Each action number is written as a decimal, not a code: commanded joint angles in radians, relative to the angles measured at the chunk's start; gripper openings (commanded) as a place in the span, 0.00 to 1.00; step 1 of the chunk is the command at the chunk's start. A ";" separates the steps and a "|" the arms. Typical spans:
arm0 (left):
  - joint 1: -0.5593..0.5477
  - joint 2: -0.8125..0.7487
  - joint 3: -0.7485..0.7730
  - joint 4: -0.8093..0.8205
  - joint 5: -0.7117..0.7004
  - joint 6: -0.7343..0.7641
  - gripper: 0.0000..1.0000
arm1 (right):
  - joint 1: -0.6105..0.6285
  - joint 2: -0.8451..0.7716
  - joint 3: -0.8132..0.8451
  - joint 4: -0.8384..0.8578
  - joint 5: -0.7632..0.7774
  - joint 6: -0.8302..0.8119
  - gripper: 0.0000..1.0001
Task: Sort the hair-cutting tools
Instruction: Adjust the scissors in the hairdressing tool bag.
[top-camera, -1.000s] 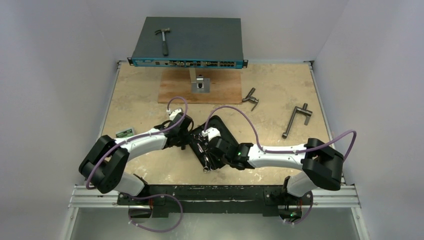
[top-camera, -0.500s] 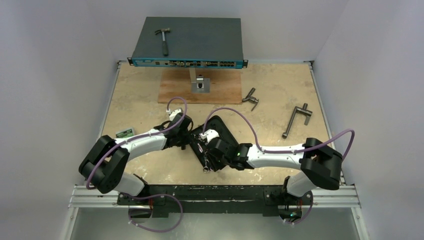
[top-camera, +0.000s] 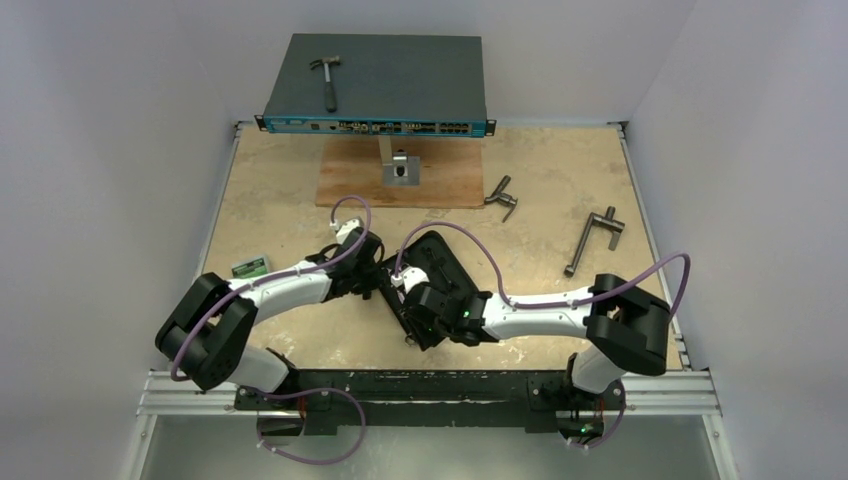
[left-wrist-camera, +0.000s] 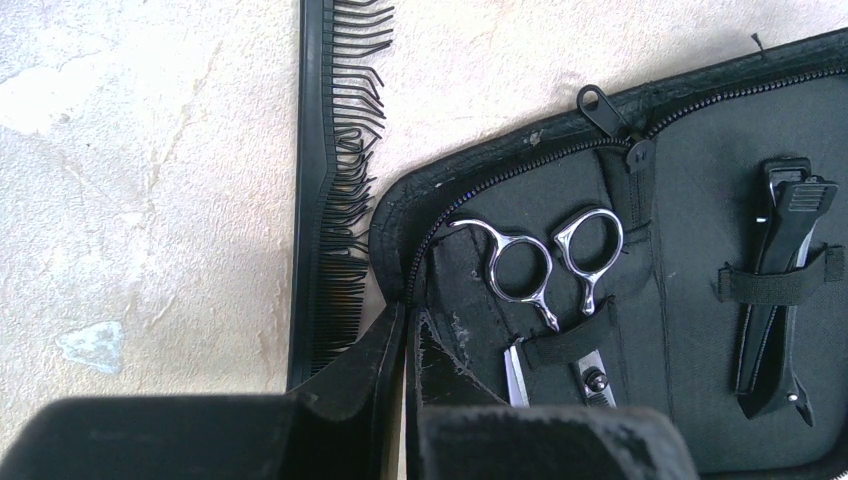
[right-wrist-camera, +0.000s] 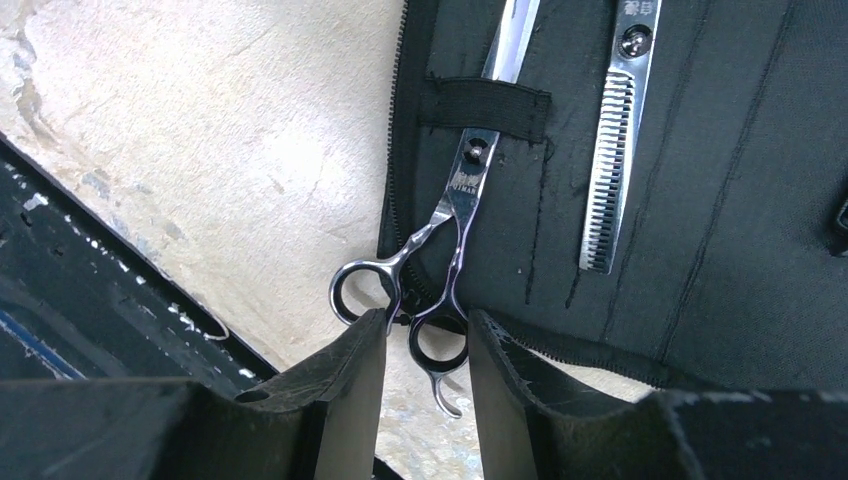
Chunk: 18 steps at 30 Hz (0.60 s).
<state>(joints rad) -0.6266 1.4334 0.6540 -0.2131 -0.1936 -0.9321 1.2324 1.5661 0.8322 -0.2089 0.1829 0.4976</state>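
Silver scissors (right-wrist-camera: 462, 195) handle ring between half-open right tool (right-wrist-camera: 425, 328) | left tool (left-wrist-camera: 407, 338) clamped on case (left-wrist-camera: 680, 200) rim

White arms (top-camera: 290, 286), black joints (top-camera: 215, 335), purple cables (top-camera: 487, 248).

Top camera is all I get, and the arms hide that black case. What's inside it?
Observer: The left wrist view shows silver scissors tucked under an elastic strap, and a black hair clip under another.
Operator: Where's the comb?
Observer: The comb lies outside the case, flat on the table along its edge, with several teeth bent.
Operator: And the right pincer?
Observer: The right pincer is open, with its fingers on either side of one ring of the second scissors. Their blade sits under a band, and the handles overhang the case's edge.
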 joint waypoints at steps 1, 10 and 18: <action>0.000 -0.014 -0.025 0.032 0.042 -0.028 0.00 | 0.007 0.022 0.047 -0.008 0.034 0.037 0.34; 0.001 -0.028 -0.036 0.033 0.043 -0.027 0.00 | 0.012 -0.009 0.050 -0.017 0.059 0.063 0.37; 0.001 -0.033 -0.040 0.035 0.041 -0.030 0.00 | 0.021 -0.041 0.056 -0.049 0.079 0.074 0.37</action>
<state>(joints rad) -0.6239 1.4170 0.6296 -0.1841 -0.1890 -0.9482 1.2438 1.5673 0.8524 -0.2340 0.2230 0.5503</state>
